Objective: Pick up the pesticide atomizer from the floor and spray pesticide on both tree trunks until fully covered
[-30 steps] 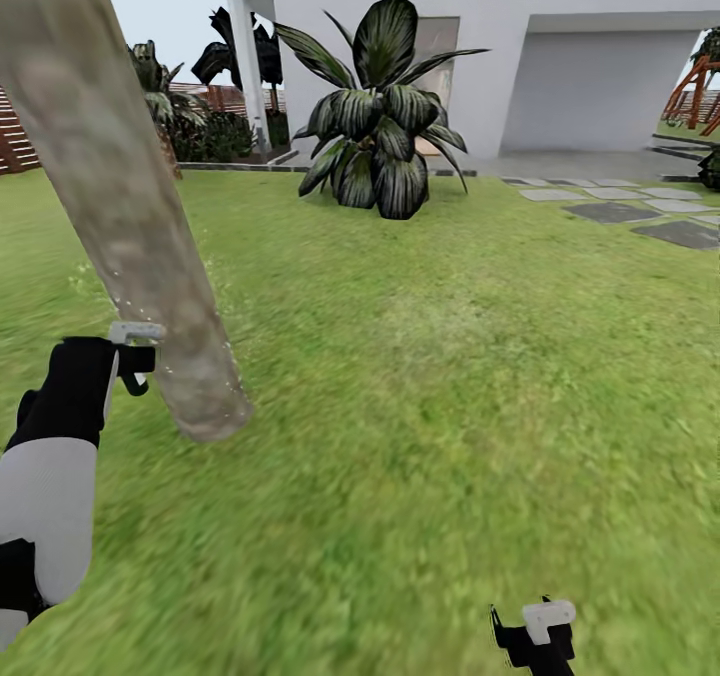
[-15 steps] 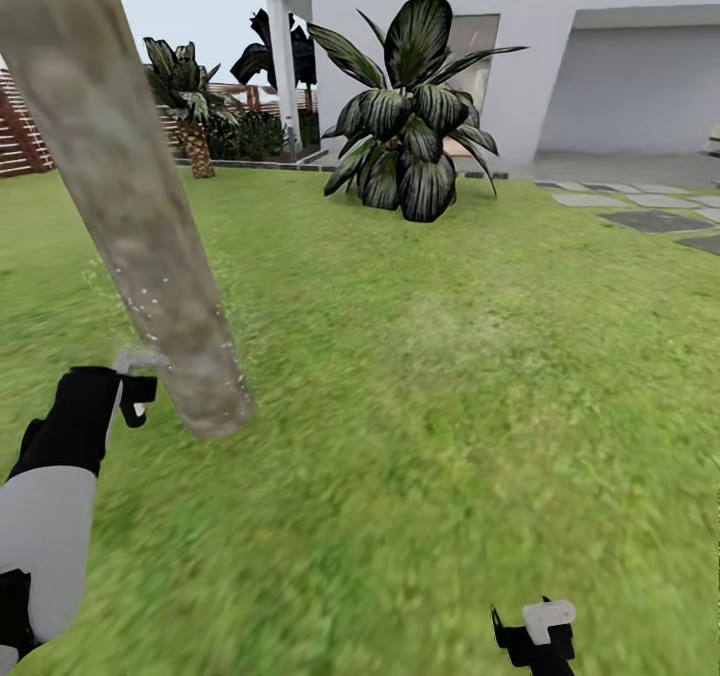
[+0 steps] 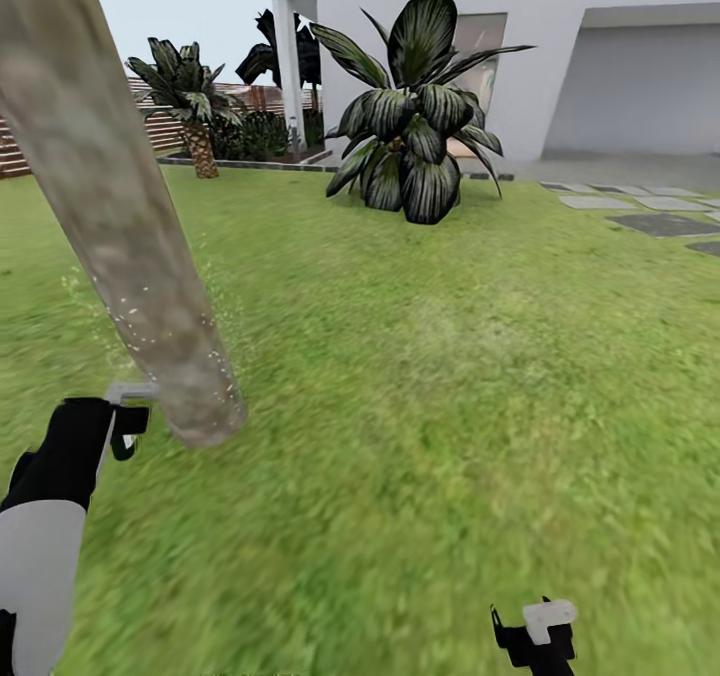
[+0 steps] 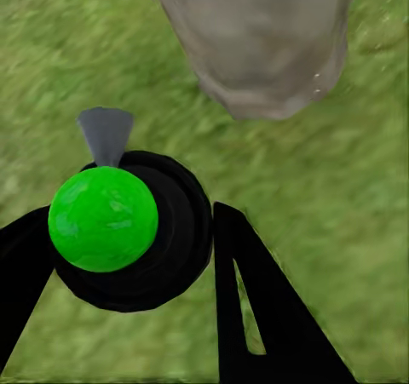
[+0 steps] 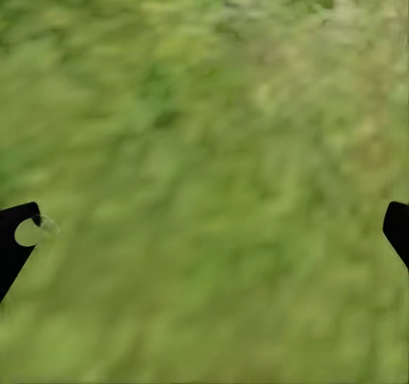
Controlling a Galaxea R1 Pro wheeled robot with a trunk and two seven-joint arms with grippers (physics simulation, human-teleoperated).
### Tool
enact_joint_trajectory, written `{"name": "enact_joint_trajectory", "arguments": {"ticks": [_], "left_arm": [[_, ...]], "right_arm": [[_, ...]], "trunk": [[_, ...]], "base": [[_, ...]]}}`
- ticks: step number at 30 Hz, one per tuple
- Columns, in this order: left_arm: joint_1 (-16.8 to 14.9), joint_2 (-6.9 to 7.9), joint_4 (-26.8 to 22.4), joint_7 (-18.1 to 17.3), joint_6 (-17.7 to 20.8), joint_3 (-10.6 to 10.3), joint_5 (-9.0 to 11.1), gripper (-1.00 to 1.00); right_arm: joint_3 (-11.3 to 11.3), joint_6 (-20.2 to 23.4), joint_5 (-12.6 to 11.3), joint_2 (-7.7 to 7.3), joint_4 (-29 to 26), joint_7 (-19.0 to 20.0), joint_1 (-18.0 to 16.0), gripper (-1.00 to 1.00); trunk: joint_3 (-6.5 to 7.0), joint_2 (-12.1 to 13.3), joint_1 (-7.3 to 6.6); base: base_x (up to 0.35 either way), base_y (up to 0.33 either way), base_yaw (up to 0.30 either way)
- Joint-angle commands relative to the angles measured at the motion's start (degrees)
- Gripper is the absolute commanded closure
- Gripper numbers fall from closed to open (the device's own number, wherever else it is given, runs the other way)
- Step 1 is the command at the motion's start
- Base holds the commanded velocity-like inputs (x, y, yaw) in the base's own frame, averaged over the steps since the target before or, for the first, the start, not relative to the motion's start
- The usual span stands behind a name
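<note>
While the left gripper (image 4: pixel 128 256) grips the atomizer (image 4: pixel 104 218) beside the tree trunk (image 3: pixel 130 256), white droplets have spread lower down it, so coverage grows; the right gripper (image 5: pixel 204 231) hangs open over grass.

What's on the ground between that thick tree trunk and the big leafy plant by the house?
Just bare lawn between the tree trunk and the leafy plant, as the head view shows.
</note>
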Motion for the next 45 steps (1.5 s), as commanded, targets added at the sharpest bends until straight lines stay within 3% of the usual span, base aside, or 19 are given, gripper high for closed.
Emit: {"name": "enact_joint_trajectory", "arguments": {"ticks": [1,4,6,10,13,15,19,20,23,28,30,32,45], "left_arm": [[0.62,-0.01,-0.14,-0.01,-0.06,-0.05,-0.02,1.0],[2.54,-0.19,-0.1,0.02,-0.56,-0.21,0.05,1.0],[2.9,-0.59,0.73,0.06,-2.5,-0.28,0.06,1.0],[6.64,-1.16,1.91,1.87,-7.31,-0.09,0.43,1.0],[7.02,-1.2,2.36,2.44,-8.24,0.17,0.46,1.0],[7.12,-1.25,3.84,5.86,-9.1,0.22,0.64,1.0],[7.14,-1.43,7.1,8.03,-14.08,0.37,1.21,1.0],[7.14,-1.43,7.26,8.52,-14.43,1.29,1.28,1.0],[7.14,-1.53,7.46,8.8,-14.71,3.58,1.48,1.0],[7.14,-1.61,7.53,8.18,-14.69,4.17,1.97,1.0],[7.15,-1.61,7.48,7.84,-14.75,4.13,5.79,1.0],[7.21,-1.61,7.54,7.79,-14.96,3.88,7.24,1.0],[7.23,-1.61,8.32,8.51,-15.03,3.65,7.36,1.0]], "right_arm": [[0.0,0.01,0.0,0.0,0.0,0.0,0.0,-1.0],[0.0,-0.02,0.0,0.21,-0.07,0.0,0.0,-1.0],[0.0,-0.04,0.0,0.19,-0.1,0.0,0.0,-1.0],[0.06,-0.04,0.0,0.31,-0.09,0.0,0.0,-1.0],[0.07,-0.04,0.01,0.34,-0.08,0.0,0.0,-1.0],[0.01,-0.04,0.0,0.35,-0.15,-0.04,0.0,-1.0],[0.0,-0.04,0.0,0.35,-0.09,-0.02,0.0,-1.0],[0.0,-0.04,0.0,0.35,-0.09,-0.01,0.0,-1.0],[0.0,-0.04,0.0,0.35,-0.08,-0.01,0.0,-1.0],[0.0,-0.04,0.03,0.35,-0.02,0.0,0.0,-1.0],[0.0,-0.04,0.01,0.35,-0.06,0.0,0.0,-1.0],[0.0,-0.04,0.0,0.31,-0.08,0.0,0.0,-1.0],[0.0,-0.04,0.0,0.06,-0.09,-0.02,0.0,-1.0]], "trunk": [[0.0,0.0,0.0],[0.0,0.0,0.0],[0.0,0.0,0.0],[0.0,0.0,0.0],[0.0,0.0,0.0],[0.0,0.0,0.0],[0.0,0.0,0.0],[0.0,0.0,0.0],[0.0,0.0,0.0],[0.0,0.0,0.0],[0.0,0.0,0.0],[0.0,0.0,0.0],[0.0,0.0,0.0]], "base": [[0.002,-0.001,0.261],[0.007,-0.015,0.272],[0.095,-0.177,0.192],[0.174,-0.209,0.031],[0.239,-0.175,0.002],[0.244,-0.172,0.072],[0.224,-0.182,0.242],[0.068,-0.248,0.274],[0.026,-0.264,0.276],[0.002,-0.081,0.277],[0.022,-0.017,0.277],[0.154,-0.142,0.154],[0.214,-0.196,0.007]]}}
